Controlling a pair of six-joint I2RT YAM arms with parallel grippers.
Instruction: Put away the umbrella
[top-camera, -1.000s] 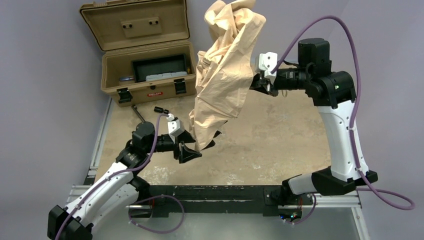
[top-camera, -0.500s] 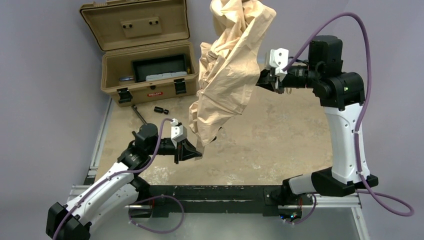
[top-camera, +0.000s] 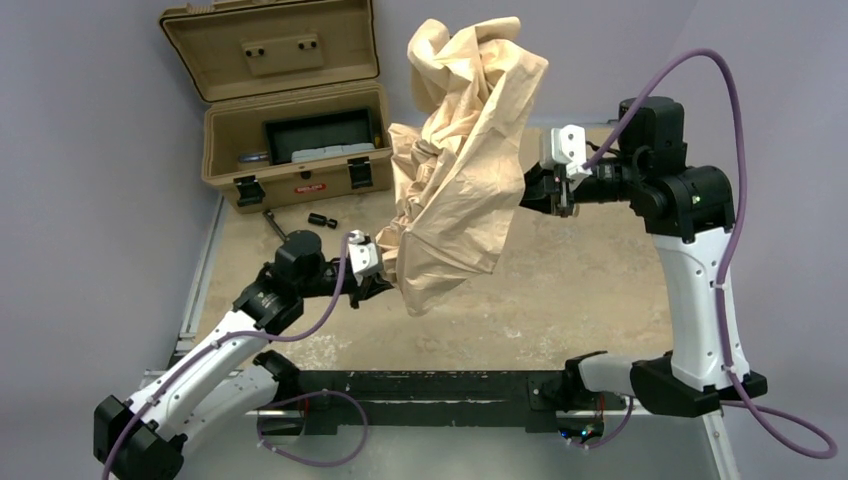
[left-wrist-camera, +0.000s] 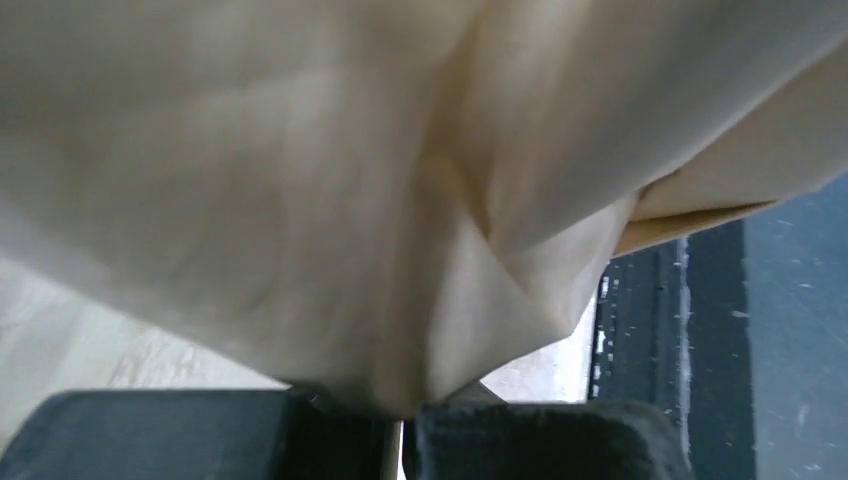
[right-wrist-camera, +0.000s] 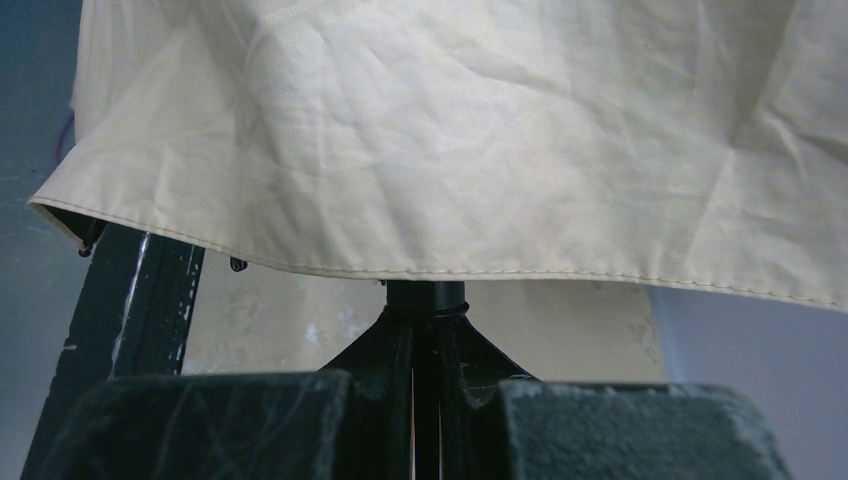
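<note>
The umbrella (top-camera: 455, 180) is up in the air over the speckled table (top-camera: 570, 280). Its long axis slants from the far top end down to the near-left. The fabric is crumpled beige, matte and wrinkly, with a stitched hem. The right gripper (right-wrist-camera: 425, 390) is clamped tight on its dark shaft (right-wrist-camera: 425, 300), and the left gripper (left-wrist-camera: 400, 430) is pinching a fold of cloth at the lower end.

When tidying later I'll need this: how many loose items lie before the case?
2: a dark rod near the case, a black cylinder beside it. The umbrella may hide more.
</note>
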